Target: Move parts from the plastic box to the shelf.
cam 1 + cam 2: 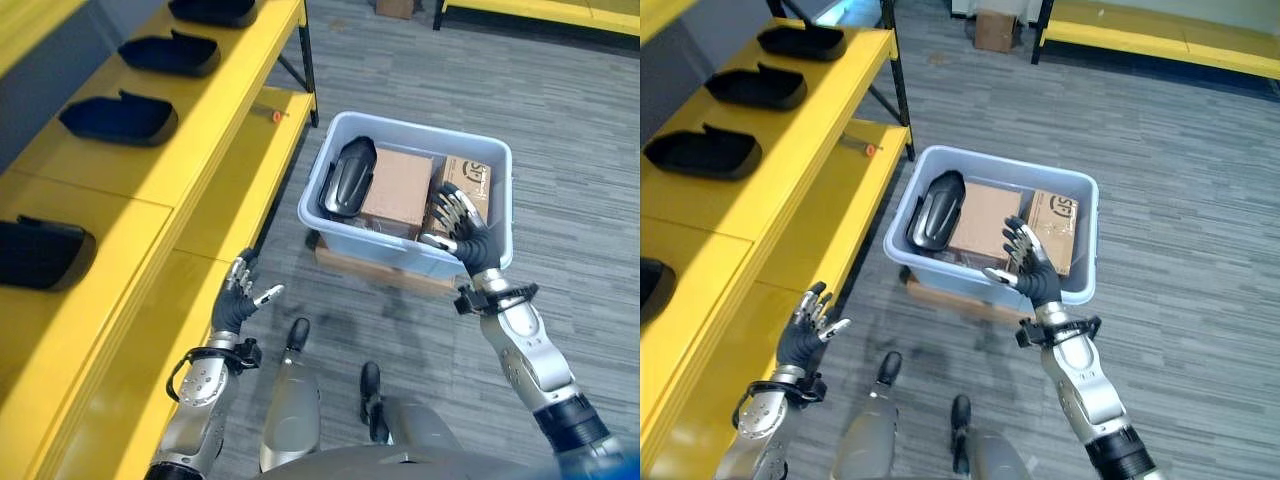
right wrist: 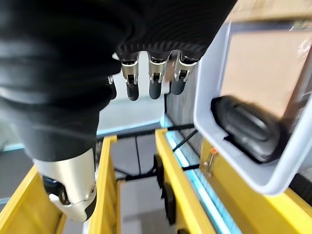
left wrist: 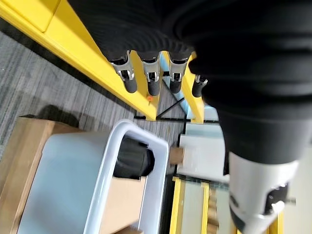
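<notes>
A pale blue plastic box (image 1: 330,228) stands on the floor on a cardboard base beside the yellow shelf (image 1: 190,150). Inside it a black moulded part (image 1: 346,176) leans at the left end, with brown cardboard boxes (image 1: 398,186) filling the remainder. My right hand (image 1: 462,225) hovers open over the box's near right rim, fingers spread, holding nothing. My left hand (image 1: 240,297) is open low by the shelf's front edge, empty. Several black parts (image 1: 118,117) lie in a row on the shelf top.
The shelf's lower level (image 1: 248,170) carries a small orange-tipped tool (image 1: 273,114). Grey carpet floor (image 1: 560,130) stretches to the right of the box. Another yellow rack (image 1: 1160,30) and a cardboard box (image 1: 993,30) stand at the far side.
</notes>
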Available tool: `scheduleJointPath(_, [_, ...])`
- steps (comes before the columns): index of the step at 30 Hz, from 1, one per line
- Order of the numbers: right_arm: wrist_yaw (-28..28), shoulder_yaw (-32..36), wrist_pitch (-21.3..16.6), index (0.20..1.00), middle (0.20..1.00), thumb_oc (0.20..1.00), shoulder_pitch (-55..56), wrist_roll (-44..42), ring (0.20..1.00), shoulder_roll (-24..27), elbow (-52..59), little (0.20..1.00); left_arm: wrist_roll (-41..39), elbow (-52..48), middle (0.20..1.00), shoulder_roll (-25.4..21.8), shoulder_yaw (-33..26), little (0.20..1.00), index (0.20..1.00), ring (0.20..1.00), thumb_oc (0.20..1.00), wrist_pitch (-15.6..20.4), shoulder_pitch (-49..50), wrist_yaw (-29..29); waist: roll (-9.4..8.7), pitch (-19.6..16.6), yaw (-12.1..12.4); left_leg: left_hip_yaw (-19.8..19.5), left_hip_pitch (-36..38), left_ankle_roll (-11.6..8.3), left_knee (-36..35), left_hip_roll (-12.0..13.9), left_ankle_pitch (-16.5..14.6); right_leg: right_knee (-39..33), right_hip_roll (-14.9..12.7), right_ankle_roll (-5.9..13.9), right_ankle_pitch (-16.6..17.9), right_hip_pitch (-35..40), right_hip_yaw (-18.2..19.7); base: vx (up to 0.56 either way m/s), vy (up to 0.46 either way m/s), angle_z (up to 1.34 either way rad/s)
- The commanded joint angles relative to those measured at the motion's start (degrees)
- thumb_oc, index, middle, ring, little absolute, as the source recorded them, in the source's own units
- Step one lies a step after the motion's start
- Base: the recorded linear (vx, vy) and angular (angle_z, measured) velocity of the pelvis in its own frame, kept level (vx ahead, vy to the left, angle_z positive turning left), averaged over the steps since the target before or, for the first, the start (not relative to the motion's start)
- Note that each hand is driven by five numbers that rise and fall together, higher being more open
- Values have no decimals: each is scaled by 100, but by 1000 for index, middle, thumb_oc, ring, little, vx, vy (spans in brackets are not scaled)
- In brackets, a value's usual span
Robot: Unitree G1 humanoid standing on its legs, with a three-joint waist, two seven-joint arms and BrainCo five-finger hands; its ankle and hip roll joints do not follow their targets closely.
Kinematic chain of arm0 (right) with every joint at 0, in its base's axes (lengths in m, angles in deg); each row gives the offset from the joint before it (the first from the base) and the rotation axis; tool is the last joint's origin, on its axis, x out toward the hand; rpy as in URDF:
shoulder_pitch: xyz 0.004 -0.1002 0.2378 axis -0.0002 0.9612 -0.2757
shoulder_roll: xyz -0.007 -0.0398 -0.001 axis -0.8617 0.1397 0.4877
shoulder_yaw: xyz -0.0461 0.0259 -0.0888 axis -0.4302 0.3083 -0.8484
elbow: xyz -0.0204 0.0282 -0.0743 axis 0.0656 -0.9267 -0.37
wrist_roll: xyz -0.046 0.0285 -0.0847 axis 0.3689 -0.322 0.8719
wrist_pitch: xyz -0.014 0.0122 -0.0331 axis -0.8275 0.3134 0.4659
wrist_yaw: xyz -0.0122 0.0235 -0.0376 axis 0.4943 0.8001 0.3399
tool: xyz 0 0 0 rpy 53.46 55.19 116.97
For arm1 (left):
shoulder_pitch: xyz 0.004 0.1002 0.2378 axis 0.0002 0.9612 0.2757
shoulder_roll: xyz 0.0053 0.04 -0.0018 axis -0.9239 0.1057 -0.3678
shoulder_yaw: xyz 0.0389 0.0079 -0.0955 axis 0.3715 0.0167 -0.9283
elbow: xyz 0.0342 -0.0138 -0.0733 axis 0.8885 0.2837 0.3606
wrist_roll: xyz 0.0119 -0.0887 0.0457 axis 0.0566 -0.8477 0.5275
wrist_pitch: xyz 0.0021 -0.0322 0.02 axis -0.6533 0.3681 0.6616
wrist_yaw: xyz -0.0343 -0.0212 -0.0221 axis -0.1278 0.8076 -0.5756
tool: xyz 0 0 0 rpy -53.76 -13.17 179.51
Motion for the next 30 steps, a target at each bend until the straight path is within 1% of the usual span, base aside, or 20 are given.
scheduleJointPath(1, [116,145,-245,1000,1000,1000,403,173,1000,-34,487,1000,-26,-563,1000,-198,-84,1000,1000,1000,1000,413,57,199,-5,-538,-33,-110,336,-50,333,106,552,-703,-1136,657,-70,650,281,179,424,-96])
scheduleJointPath(2, [147,122,-209,1000,1000,1000,440,138,1000,-70,468,1000,-16,-570,1000,-233,-86,1000,1000,1000,1000,404,74,213,-33,-578,-42,-40,394,39,415,32,383,-682,-1270,751,-25,652,365,133,257,-78])
scheduleJointPath(3, [148,121,-207,1000,1000,1000,445,138,1000,-72,471,1000,-17,-569,1000,-236,-86,1000,1000,1000,1000,405,77,214,-48,-575,-21,-12,400,49,436,21,364,-686,-1285,759,-27,656,389,184,385,-62])
scheduleJointPath(4, [287,58,-126,1000,1000,1000,539,20,1000,-148,517,1000,-7,-620,1000,-352,-191,1000,1000,1000,1000,400,144,220,-109,-660,-42,279,545,168,505,-83,150,-638,-1551,930,74,656,473,123,260,-52])
scheduleJointPath(5, [289,57,-123,1000,1000,1000,545,18,1000,-151,522,1000,-8,-624,1000,-356,-193,1000,1000,1000,1000,398,151,221,-125,-661,-27,302,549,176,518,-94,137,-641,-1566,938,72,657,493,144,337,-79])
scheduleJointPath(6, [330,8,-96,1000,1000,1000,548,10,1000,-166,518,1000,22,-649,1000,-418,-230,1000,1000,1000,1000,398,178,216,-155,-672,-34,392,586,226,549,-125,64,-605,-1641,996,112,619,513,61,254,-72])
scheduleJointPath(7, [387,-73,-35,1000,1000,1000,546,-5,1000,-183,485,1000,23,-656,1000,-541,-293,1000,1000,1000,1000,402,182,189,-259,-675,-14,632,596,286,736,-221,-119,-547,-1838,1123,202,545,569,63,304,-58])
scheduleJointPath(8, [398,-84,-21,1000,1000,1000,573,-19,1000,-180,491,1000,14,-646,1000,-577,-295,1000,1000,1000,1000,401,176,174,-310,-669,-13,700,543,299,891,-279,-224,-553,-1921,1157,222,534,543,51,260,-101])
scheduleJointPath(11, [409,-60,-6,1000,1000,1000,612,-36,1000,-147,522,1000,61,-688,1000,-668,-338,1000,1000,1000,1000,395,210,134,-426,-677,-26,764,418,348,1108,-368,-409,-592,-2071,1232,313,497,411,42,104,-26])
scheduleJointPath(15, [367,-17,-16,1000,1000,1000,607,6,1000,-127,601,1000,142,-719,1000,-690,-405,1000,1000,1000,1000,385,240,52,-512,-694,-16,745,332,365,1142,-393,-472,-677,-2141,1263,381,480,291,45,26,0])
scheduleJointPath(22, [287,-82,-39,1000,1000,1000,460,16,1000,-124,637,1000,293,-755,1000,-705,-600,1000,1000,1000,1000,427,71,-220,-685,-626,14,654,112,311,1162,-323,-453,-721,-2114,1248,406,344,132,14,-15,-1])
scheduleJointPath(24, [287,-95,-48,1000,1000,1000,432,18,1000,-125,652,1000,301,-755,1000,-712,-603,1000,1000,1000,1000,425,46,-229,-704,-615,20,625,83,309,1225,-335,-481,-701,-2115,1245,395,354,109,15,10,4])
scheduleJointPath(27, [308,-144,-53,1000,1000,1000,359,7,1000,-132,682,1000,393,-766,1000,-773,-643,1000,1000,1000,1000,426,-14,-278,-739,-546,65,517,10,347,1521,-430,-658,-501,-2142,1244,336,398,58,44,39,17])
scheduleJointPath(30, [340,-192,-36,1000,1000,1000,354,-46,1000,-170,703,1000,449,-819,1000,-871,-650,1000,1000,1000,1000,400,-35,-272,-741,-490,95,418,-44,453,1872,-559,-879,-132,-2181,1254,325,410,42,58,111,19])
